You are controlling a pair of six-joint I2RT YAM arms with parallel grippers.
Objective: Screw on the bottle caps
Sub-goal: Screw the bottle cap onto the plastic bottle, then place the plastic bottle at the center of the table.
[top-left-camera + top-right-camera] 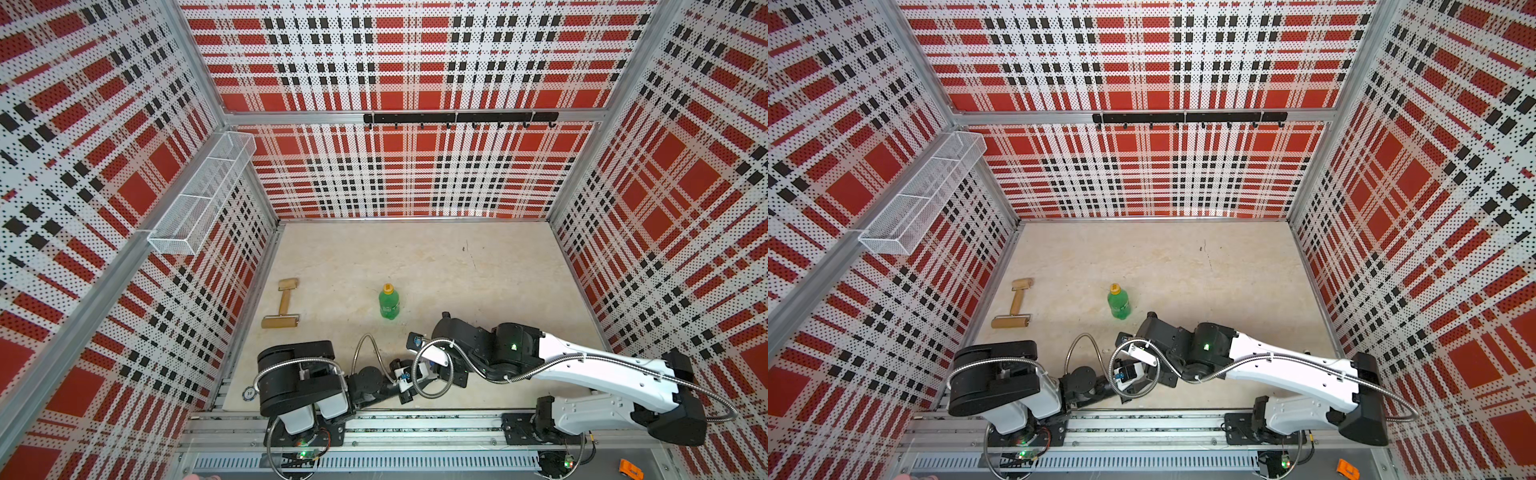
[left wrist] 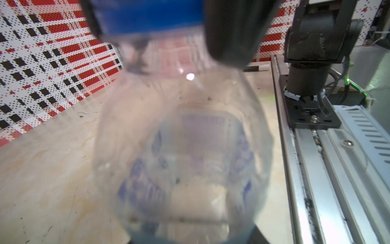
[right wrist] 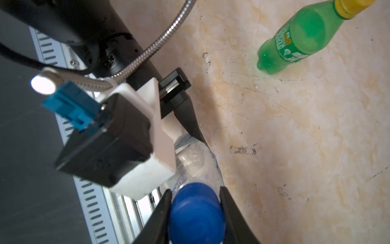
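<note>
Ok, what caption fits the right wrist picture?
The right claw grips the blue cap on the clear bottle, with the green bottle standing nearby.

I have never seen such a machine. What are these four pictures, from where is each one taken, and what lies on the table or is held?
These are two robot arms with two-finger grippers, mounted along one edge of the table. Two pictures look down from above on the whole scene; the other two come from a camera on each wrist. On the table stands a green bottle, its yellow cap already on; a wooden roller and a dark chip lie aside. The left gripper holds a clear bottle. The right gripper pinches the blue cap on its neck.
</note>
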